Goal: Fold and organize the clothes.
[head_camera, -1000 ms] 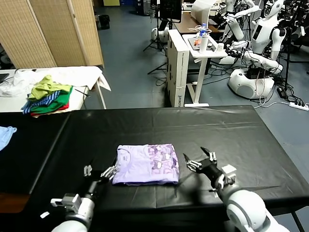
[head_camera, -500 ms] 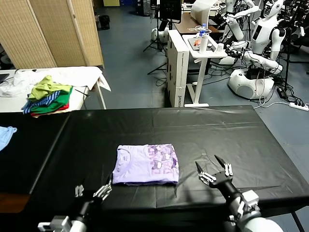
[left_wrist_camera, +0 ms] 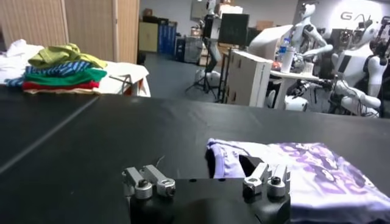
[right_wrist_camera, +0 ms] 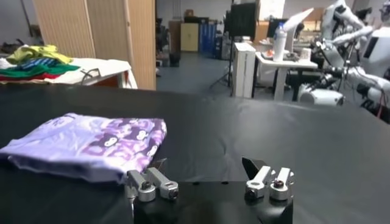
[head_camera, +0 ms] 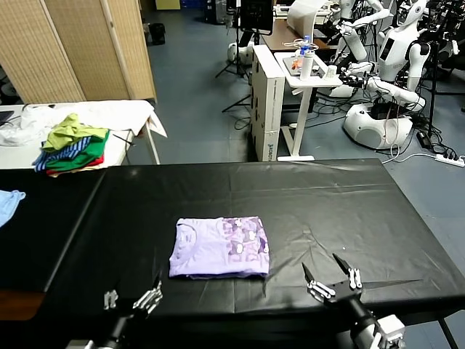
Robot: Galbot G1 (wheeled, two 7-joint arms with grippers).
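The lavender T-shirt lies folded mid-surface, seemingly neat. Left gripper and right gripper sit at the near edge, fingers spread, grasping nothing.

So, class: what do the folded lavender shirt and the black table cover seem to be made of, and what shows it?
Shirt: thin, soft knit fabric, probably cotton, matte; it folds flat with limp edges and carries a darker purple print. Table cover: likely plastic or vinyl sheet, slightly glossy; it shows sheen and sharp creases.
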